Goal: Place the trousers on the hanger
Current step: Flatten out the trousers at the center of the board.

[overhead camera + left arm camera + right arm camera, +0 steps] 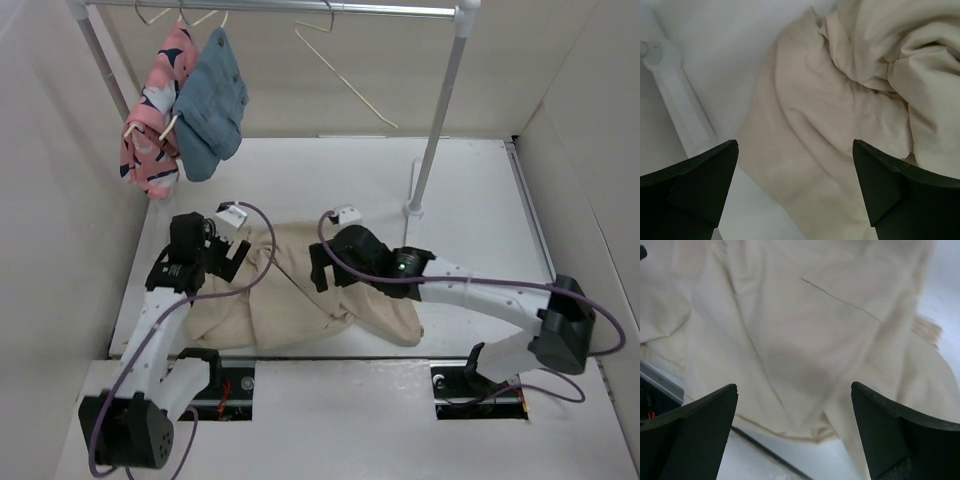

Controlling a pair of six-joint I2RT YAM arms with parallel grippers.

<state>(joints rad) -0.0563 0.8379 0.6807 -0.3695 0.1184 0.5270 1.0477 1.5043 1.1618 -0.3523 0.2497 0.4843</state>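
The trousers (290, 310) lie partly hidden under the left arm (175, 270) and right arm (365, 250).

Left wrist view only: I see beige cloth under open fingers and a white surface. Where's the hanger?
Observer: The hanger hangs tilted on the rail at the back, with nothing on it.
Operator: Anything else on that rail?
Observer: Yes, at its left end there's a pink garment and a blue garment, side by side.
Operator: And the right arm?
Observer: The right gripper is open over the trousers, with nothing between its fingers.
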